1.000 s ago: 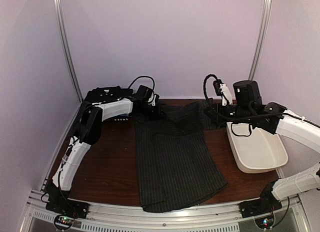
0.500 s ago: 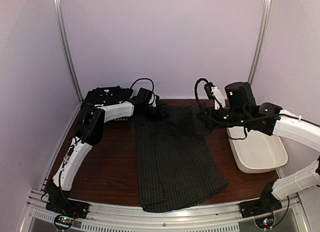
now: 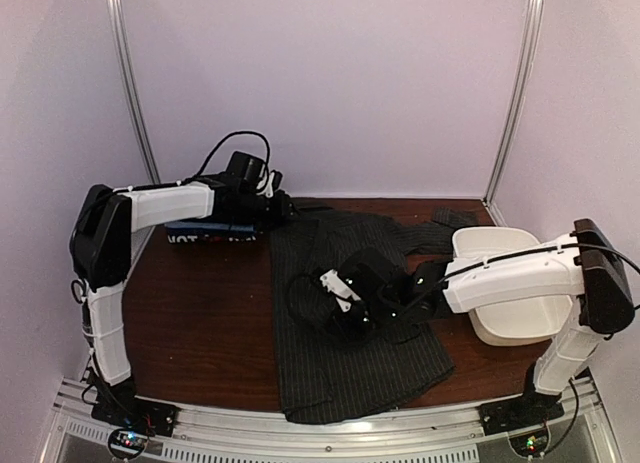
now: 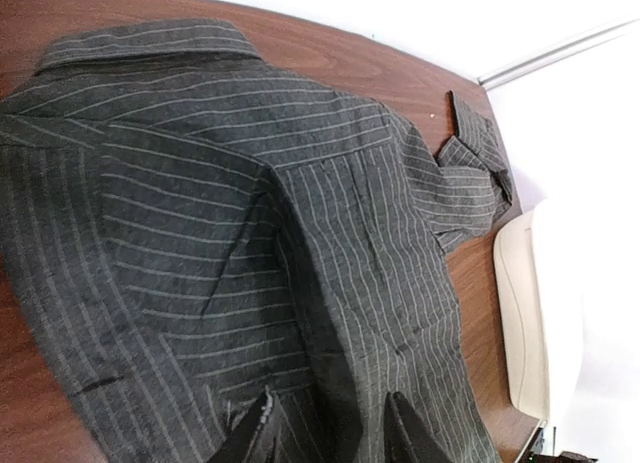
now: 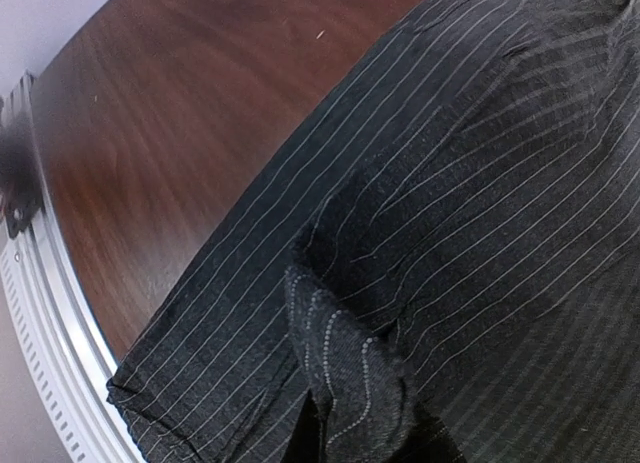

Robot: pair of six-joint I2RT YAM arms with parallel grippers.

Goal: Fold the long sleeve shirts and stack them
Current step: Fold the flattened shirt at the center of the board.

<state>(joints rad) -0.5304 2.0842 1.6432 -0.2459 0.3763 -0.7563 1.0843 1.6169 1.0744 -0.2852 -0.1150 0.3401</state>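
While only one of the long sleeve shirts shows itself, the charcoal pinstriped shirt (image 3: 345,368), the job looks to me well short of half done. It lies down the middle of the frame on the brown table (image 3: 210,323), collar towards the top and hem at the bottom edge. Its left side seems already turned in, but the right side is not, so it still reads as a wide panel. One cuff (image 3: 447,218) trails out at the upper right, near the white tub (image 3: 520,323).

The right gripper (image 5: 355,433) sits low over the centre of the shirt, jaws pressed together on a pucker of striped cloth. I take that for the start of a crosswise fold. The left gripper (image 3: 272,205) is at the upper left by the collar. In its own camera its fingers (image 4: 405,433) stand apart above the fabric with nothing between them.

Left to do, by my reckoning: finish this fold, square it up, then fold and stack the rest. I see no stack yet, and no other shirts.
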